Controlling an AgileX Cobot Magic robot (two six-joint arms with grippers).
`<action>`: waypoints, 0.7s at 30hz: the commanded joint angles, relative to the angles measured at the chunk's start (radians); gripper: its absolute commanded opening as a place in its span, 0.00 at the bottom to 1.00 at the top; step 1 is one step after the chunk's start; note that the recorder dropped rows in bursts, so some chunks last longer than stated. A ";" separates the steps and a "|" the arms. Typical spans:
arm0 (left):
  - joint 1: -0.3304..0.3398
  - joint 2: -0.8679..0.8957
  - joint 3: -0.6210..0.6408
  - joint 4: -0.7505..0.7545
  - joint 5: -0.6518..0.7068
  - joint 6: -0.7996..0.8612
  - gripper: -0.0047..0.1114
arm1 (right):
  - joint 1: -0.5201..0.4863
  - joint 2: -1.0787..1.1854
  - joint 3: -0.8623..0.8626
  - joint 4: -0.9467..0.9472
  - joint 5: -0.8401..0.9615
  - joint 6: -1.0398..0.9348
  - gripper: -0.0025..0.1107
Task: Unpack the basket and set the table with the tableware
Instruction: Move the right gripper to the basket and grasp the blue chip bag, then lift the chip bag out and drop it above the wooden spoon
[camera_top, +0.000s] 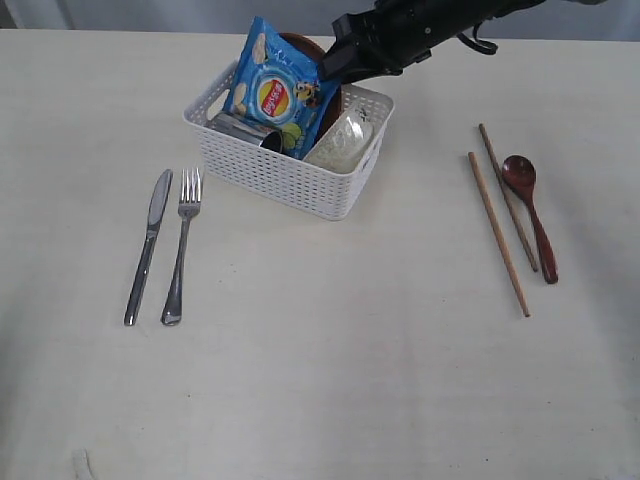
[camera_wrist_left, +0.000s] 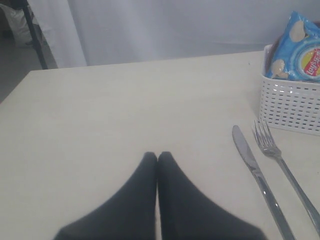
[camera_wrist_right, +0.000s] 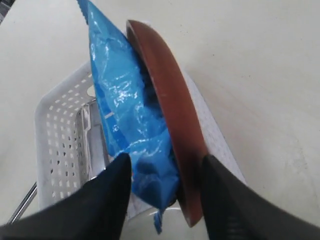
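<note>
The white basket holds a blue chip bag, a round brown plate on edge behind it, a steel mug and an off-white bowl. My right gripper hangs over the basket's far side, open, with the bag and the plate between its fingers. Knife and fork lie left of the basket. Two chopsticks and a reddish-brown spoon lie at the right. My left gripper is shut over bare table, left of the knife.
The pale table stretches wide in front of the basket. Its far edge runs just behind the basket, with a grey curtain beyond. The right arm reaches in from the back right.
</note>
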 joint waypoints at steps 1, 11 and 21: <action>-0.006 -0.002 0.002 0.005 -0.001 -0.002 0.04 | 0.005 0.010 -0.007 0.061 -0.002 -0.057 0.38; -0.006 -0.002 0.002 0.005 -0.001 -0.002 0.04 | 0.022 0.010 -0.007 0.046 0.003 -0.056 0.09; -0.006 -0.002 0.002 0.005 -0.001 -0.002 0.04 | -0.008 -0.042 -0.007 0.069 0.001 -0.035 0.05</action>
